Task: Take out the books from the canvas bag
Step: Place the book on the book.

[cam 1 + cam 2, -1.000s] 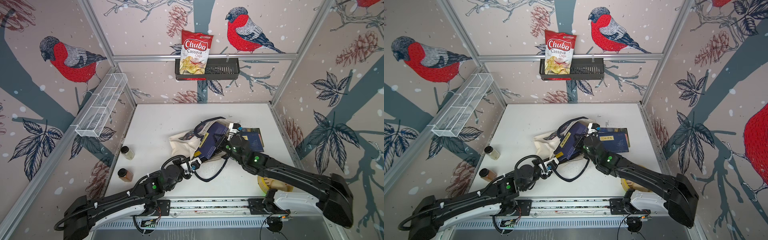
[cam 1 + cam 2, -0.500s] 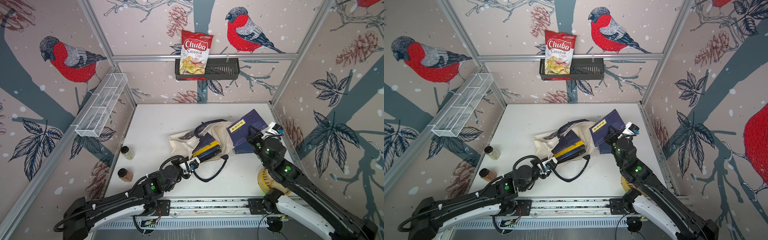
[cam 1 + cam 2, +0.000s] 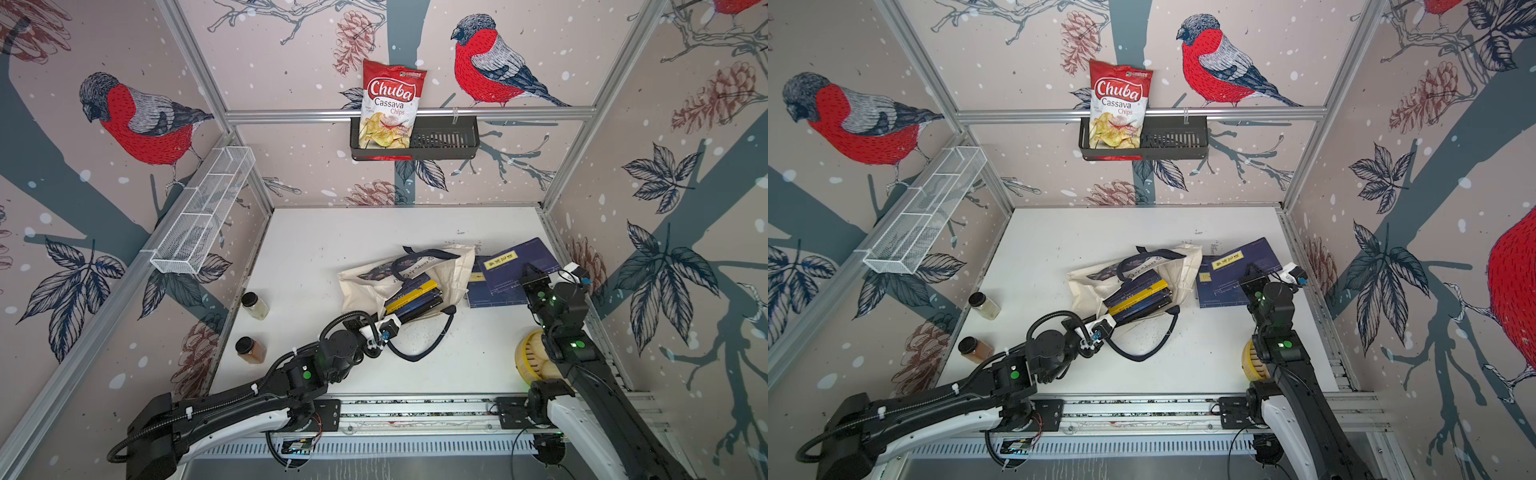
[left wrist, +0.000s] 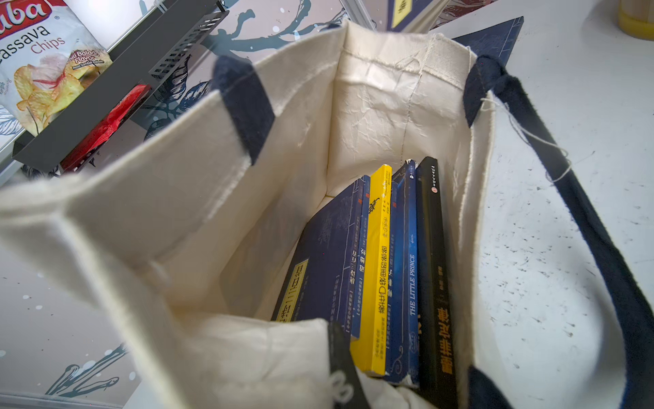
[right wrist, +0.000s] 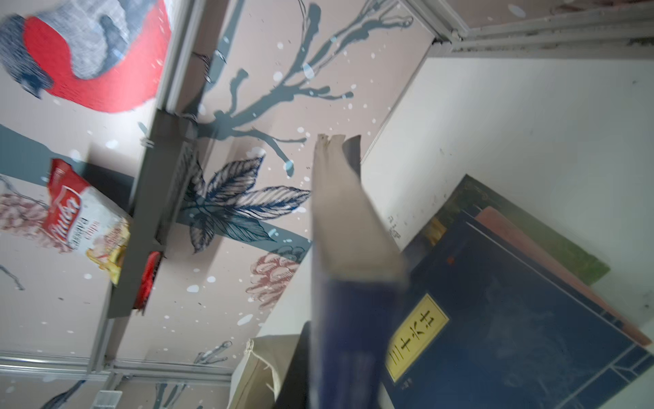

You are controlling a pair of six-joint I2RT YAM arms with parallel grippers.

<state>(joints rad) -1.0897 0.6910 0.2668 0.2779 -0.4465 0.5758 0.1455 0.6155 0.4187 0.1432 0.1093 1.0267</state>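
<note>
The cream canvas bag [image 3: 365,286] [image 3: 1088,282] lies on its side mid-table, mouth toward the arms. Several books [image 3: 415,297] [image 4: 389,265] stand side by side inside it: navy, yellow and black spines, one reading "The Little Prince". My left gripper [image 3: 409,318] [image 3: 1119,319] is shut on the bag's near rim; bunched cloth hides its fingers in the left wrist view. My right gripper [image 3: 530,276] [image 3: 1250,274] is shut on a navy book [image 3: 519,257] [image 5: 350,248], which hangs tilted just over other books [image 3: 488,291] [image 5: 513,318] lying flat by the right wall.
Two spice jars [image 3: 254,305] [image 3: 249,350] stand by the left wall. A yellow round object [image 3: 528,361] sits under my right arm. The bag's navy handle [image 3: 428,345] loops across the table. On the walls hang a black basket with a chips bag [image 3: 388,108] and a white wire rack [image 3: 203,212].
My right gripper drew a navy book out of the bag, swung it right, and now holds it lower, over the books lying there. My left gripper has stayed on the bag.
</note>
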